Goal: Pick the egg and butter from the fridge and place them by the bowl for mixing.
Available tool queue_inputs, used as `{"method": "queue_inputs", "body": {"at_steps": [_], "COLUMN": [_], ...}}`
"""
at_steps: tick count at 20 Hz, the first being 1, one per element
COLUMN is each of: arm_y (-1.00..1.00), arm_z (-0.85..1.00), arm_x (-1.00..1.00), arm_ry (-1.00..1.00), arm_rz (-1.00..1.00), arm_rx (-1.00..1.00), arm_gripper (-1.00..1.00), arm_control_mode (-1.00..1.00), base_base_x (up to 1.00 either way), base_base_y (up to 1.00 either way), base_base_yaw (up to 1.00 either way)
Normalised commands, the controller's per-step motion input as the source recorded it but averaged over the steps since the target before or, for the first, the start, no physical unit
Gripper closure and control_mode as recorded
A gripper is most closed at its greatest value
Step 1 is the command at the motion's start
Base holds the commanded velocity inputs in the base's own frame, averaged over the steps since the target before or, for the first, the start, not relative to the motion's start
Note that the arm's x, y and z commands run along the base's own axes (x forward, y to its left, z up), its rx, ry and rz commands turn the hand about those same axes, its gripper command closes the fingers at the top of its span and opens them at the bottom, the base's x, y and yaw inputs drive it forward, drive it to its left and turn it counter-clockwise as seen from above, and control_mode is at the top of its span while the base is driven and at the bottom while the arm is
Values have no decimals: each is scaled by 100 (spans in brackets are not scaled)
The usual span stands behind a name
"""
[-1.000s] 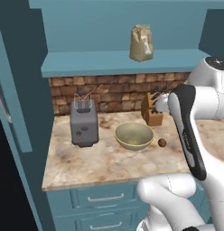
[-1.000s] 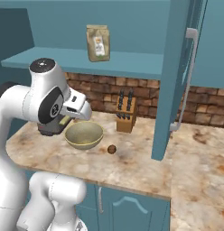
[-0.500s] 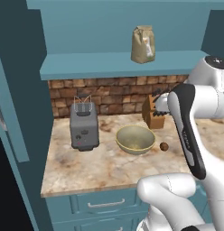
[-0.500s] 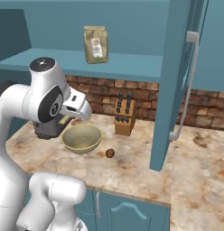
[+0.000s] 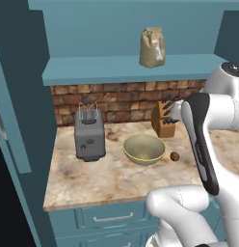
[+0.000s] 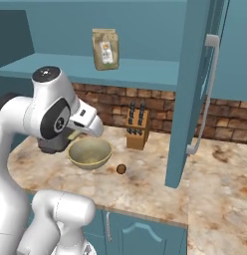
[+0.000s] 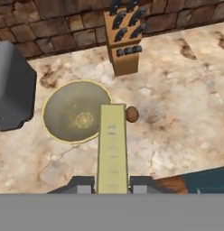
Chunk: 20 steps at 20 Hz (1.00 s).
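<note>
The fingers [image 7: 112, 179] are closed on the butter [image 7: 112, 146] — a thin pale-yellow stick clamped at its near end between the two dark tips, its long body projecting straight out ahead of them in the hand view. The stick is held above the marbled stone surface [image 7: 177, 117], and its far end lies, as seen from the hand, over the right rim of the bowl [image 7: 71, 112]. The bowl, a wide round olive-beige vessel, sits ahead of the fingers and to the left of the stick. The egg [image 7: 132, 114], a small brown ball, rests on the surface just right of the stick's far end and just beside the bowl's rim; whether egg and bowl touch cannot be told. In the left base view the bowl [image 5: 144, 148] stands upright near the middle of the surface with the egg [image 5: 174, 156] close on its right; in the right base view the bowl [image 6: 89, 152] and the egg [image 6: 121, 169] appear in the same relation. Beyond the stick's tip, against the brick wall, stands a wooden knife block [image 7: 125, 38] with dark handles. Far left of the fingers — past the bowl — sits a grey toaster [image 7: 12, 92]. On the shelf above the surface stands a brown paper bag [image 5: 152, 47].
</note>
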Motion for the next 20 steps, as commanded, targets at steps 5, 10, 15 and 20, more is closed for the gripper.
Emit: {"method": "queue_inputs", "body": {"at_steps": [5, 10, 15, 20], "arm_y": [-31, -25, -10, -19], "arm_z": [-16, -30, -31, -37], "arm_x": [-19, -30, -13, 1], "arm_ry": [0, 0, 7, 3], "arm_rz": [-26, -29, -36, -24], "arm_rx": [6, 9, 8, 11], "arm_gripper": [100, 100, 100, 100], "arm_control_mode": [-100, -100, -100, -100], "base_base_x": [0, 0, 0, 0], "base_base_y": [0, 0, 0, 0], "base_base_yaw": [0, 0, 0, 0]}}
